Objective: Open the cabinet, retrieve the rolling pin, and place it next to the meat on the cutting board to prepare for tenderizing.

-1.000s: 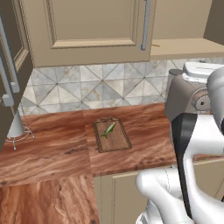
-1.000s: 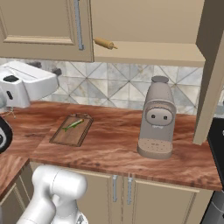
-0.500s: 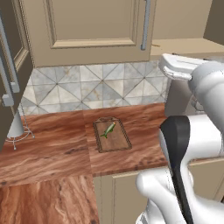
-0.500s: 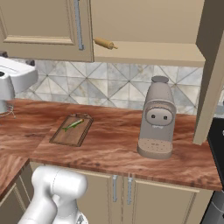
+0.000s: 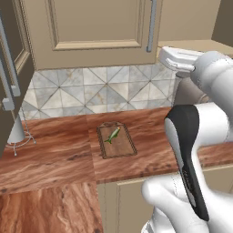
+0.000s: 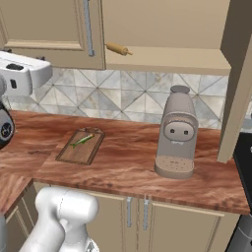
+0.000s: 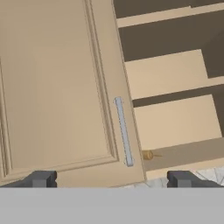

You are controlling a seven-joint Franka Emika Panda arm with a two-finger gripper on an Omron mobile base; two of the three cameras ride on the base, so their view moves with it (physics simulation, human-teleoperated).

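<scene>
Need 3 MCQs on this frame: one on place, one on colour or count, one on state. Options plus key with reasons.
1. Where is the rolling pin?
A. on the cutting board
B. on the lowest shelf of the cabinet
C. in the hand

2. What colour is the meat?
A. greenish-yellow
B. red
C. white

3. How does the hand stand?
A. shut on the door handle
B. shut on nothing
C. open, holding nothing

Key:
1 B: the right base view shows it lying on the open shelf beside the closed door.
2 A: a greenish-yellow piece lies on the cutting board.
3 C: in the hand view the fingertips stand wide apart, nothing between them.
</scene>
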